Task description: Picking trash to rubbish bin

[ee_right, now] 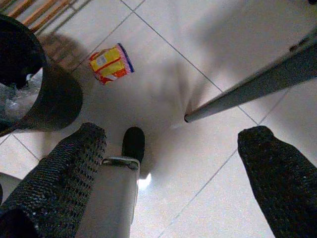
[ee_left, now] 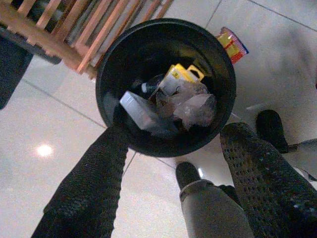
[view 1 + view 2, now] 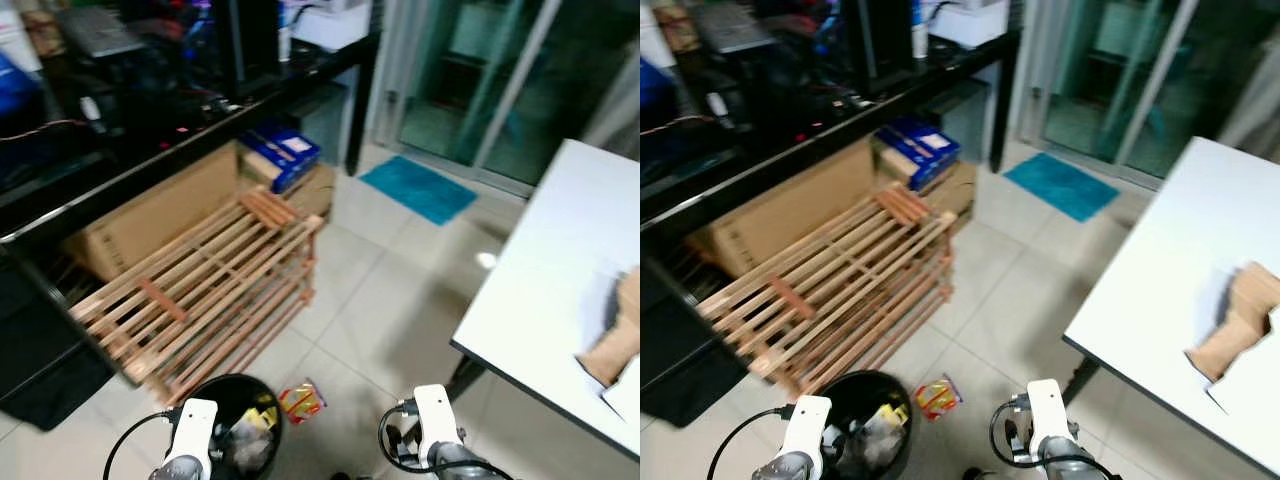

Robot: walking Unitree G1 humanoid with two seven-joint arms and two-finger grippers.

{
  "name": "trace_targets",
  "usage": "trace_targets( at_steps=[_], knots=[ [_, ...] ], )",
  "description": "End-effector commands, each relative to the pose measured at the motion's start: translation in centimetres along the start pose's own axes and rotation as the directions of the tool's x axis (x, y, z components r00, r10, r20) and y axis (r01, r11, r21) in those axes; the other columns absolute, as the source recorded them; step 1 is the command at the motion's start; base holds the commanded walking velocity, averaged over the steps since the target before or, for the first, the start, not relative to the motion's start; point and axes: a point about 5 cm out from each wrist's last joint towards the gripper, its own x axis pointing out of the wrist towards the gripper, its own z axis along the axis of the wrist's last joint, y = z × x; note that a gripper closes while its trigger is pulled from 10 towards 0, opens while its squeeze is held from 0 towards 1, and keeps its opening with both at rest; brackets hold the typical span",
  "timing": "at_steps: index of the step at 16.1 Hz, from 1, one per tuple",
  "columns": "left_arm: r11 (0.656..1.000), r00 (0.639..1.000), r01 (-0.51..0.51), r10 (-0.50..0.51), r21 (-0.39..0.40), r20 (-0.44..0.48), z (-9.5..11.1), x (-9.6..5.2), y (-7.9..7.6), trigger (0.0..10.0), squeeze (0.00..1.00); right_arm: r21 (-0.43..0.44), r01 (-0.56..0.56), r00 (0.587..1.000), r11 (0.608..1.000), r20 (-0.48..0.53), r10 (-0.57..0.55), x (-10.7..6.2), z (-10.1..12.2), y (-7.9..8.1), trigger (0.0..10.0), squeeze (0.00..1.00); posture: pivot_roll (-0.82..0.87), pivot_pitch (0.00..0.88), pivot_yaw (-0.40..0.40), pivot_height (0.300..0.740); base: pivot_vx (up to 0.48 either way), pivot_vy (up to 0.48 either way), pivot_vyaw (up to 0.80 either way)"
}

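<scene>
Since one red-and-yellow wrapper (image 1: 111,63) lies flat on the floor tiles just beside the black bin (image 2: 166,34), already part-filled, it should be approached by the right gripper (image 1: 173,163), whose fingers are held apart and empty; the left gripper (image 2: 173,163), likewise spread, is poised above the bin.

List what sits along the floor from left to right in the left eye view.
Wooden rack → black bin → red and yellow wrapper → white table.
</scene>
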Motion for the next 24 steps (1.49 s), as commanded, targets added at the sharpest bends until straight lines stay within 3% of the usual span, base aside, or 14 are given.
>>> trace_targets(
  at_steps=[1,5,15,24],
  knots=[
    [1.000,1.000,0.004,-0.004,0.012,0.009,0.5,0.1,-0.2,10.0,0.00,-0.021,-0.002,1.000,1.000,0.000,0.002,0.0,0.1,0.0,10.0,0.00,0.05,0.000,-0.032,0.740,0.000,0.000,-0.78],
    [0.999,1.000,0.003,-0.003,0.038,0.007,0.7,0.2,-0.3,10.0,0.00,-0.019,0.041,0.996,0.999,-0.075,-0.043,-0.2,-1.4,-1.7,10.0,0.00,0.06,0.000,-0.040,0.740,0.000,0.000,-0.78],
    [0.998,1.000,0.003,-0.004,0.064,0.017,1.2,0.2,-0.2,10.0,0.00,0.003,0.053,0.995,0.999,-0.080,-0.052,-0.2,-1.5,-1.5,10.0,0.00,0.05,0.000,-0.028,0.740,0.000,0.000,-0.76],
    [0.994,1.000,0.003,-0.004,0.106,0.008,1.0,0.2,0.1,10.0,0.00,0.064,0.069,0.996,0.996,-0.069,-0.064,-0.2,-1.8,-0.9,10.0,0.00,0.04,0.000,-0.005,0.740,0.000,-0.297,0.00]
  ],
)
